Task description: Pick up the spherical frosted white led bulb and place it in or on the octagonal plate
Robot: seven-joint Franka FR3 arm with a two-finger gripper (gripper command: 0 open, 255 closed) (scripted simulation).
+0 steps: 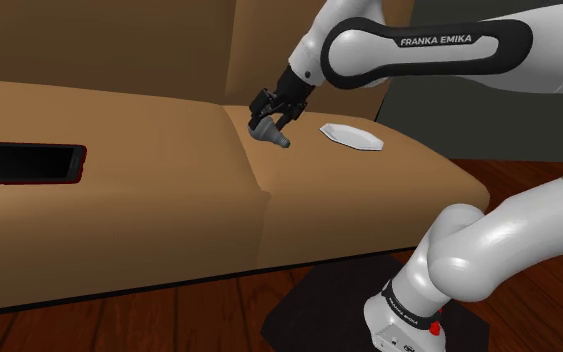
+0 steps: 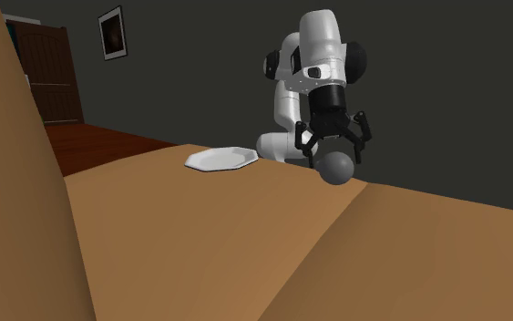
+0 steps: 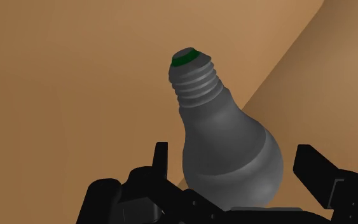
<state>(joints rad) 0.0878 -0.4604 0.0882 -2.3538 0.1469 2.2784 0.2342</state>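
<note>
Black two-finger gripper [image 1: 270, 121] spread wide over a dark grey, pear-shaped bulb [image 1: 269, 134] on a tan sofa cushion [image 1: 169, 190].
Bulb [image 3: 225, 146]: smooth matte globe with a slightly lighter band, ribbed screw base, green tip; globe sits between the fingers, base pointing away from the gripper. One finger [image 3: 314, 168] stands clear of the globe, so nothing is clasped. Whether the bulb [image 2: 338, 168] rests on the cushion cannot be told. Cushion surface plain, soft-edged; a seam [image 1: 254, 175] runs just beside the gripper [image 2: 337, 157]. White octagonal plate [image 1: 351, 136], flat and shallow, lies near the gripper on the same cushion, bare cushion between them. Plate [image 2: 221, 160] sits close to the cushion's edge.
</note>
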